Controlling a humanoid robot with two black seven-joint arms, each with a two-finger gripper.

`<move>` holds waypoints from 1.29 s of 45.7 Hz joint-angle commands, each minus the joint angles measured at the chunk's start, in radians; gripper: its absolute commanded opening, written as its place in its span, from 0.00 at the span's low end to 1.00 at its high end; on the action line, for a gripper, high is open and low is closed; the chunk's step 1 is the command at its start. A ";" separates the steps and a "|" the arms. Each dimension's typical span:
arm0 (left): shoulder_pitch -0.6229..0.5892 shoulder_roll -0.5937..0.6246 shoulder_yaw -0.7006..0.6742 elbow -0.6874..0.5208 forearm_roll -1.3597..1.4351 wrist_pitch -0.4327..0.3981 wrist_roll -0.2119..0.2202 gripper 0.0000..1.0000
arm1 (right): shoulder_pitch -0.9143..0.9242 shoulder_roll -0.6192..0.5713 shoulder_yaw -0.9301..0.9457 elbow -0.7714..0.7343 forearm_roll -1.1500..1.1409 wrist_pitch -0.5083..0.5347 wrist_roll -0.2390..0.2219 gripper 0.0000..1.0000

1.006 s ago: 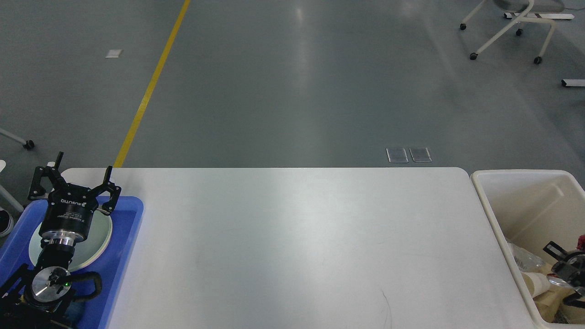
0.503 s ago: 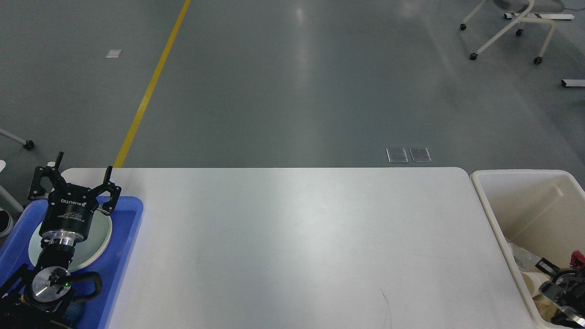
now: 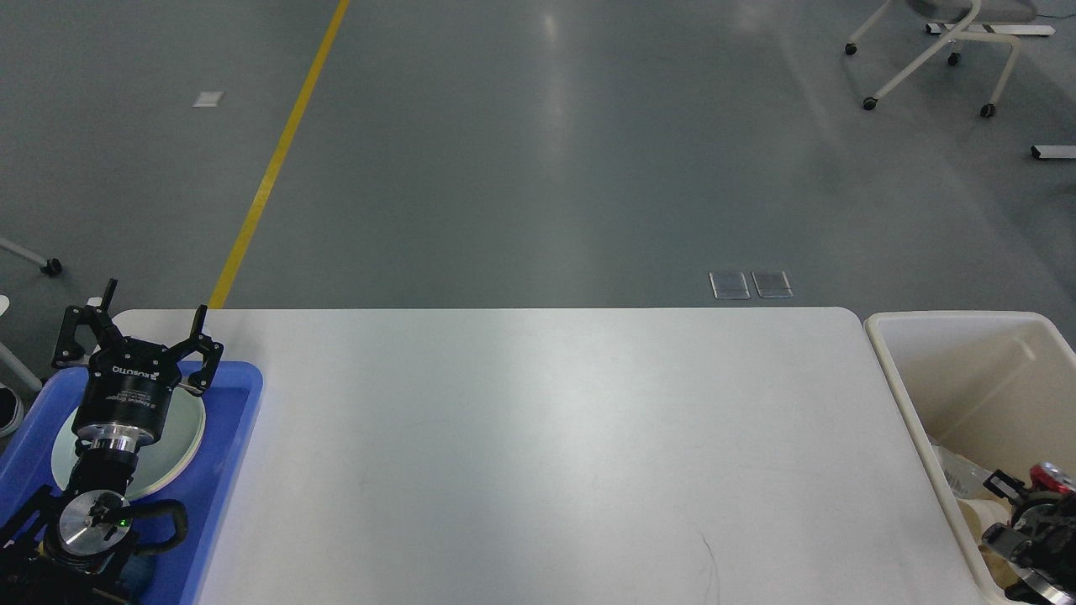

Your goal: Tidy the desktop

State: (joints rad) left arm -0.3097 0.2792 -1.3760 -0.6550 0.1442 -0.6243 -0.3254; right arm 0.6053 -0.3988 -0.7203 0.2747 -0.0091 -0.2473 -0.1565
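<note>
The desktop [image 3: 546,437] is a wide white tabletop with rounded corners, and its surface is bare. My left gripper [image 3: 139,334] hovers open above the far end of a blue tray [image 3: 239,437] at the table's left edge, with nothing between its fingers. A pale round plate [image 3: 181,445] lies in that tray, partly hidden by my left arm. My right gripper [image 3: 1030,525] sits low at the bottom right, inside the cream bin [image 3: 895,370]. It is dark and cut off by the view's edge, so its fingers cannot be told apart.
The cream bin stands off the table's right end and holds crumpled wrappers and paper cups [image 3: 975,504]. Beyond the table is grey floor with a yellow line [image 3: 269,168]. A wheeled chair [image 3: 933,59] stands at the far right.
My right gripper has sunk lower in the bin toward the view's bottom edge. The left arm, tray and plate have not moved.
</note>
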 commanded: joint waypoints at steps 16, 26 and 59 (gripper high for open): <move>0.000 0.000 0.000 0.000 0.000 0.000 0.000 0.97 | 0.021 -0.008 -0.001 0.009 0.000 -0.001 0.002 1.00; 0.000 0.000 0.000 0.000 0.000 0.000 0.000 0.97 | 0.063 -0.028 0.001 0.009 0.000 0.000 0.002 1.00; 0.000 0.000 0.000 0.000 0.000 0.000 0.000 0.97 | 0.216 -0.169 1.389 0.421 -0.037 0.033 0.009 1.00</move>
State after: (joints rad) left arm -0.3099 0.2792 -1.3760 -0.6550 0.1442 -0.6243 -0.3251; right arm 0.8707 -0.5516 0.4353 0.5404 -0.0421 -0.2209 -0.1492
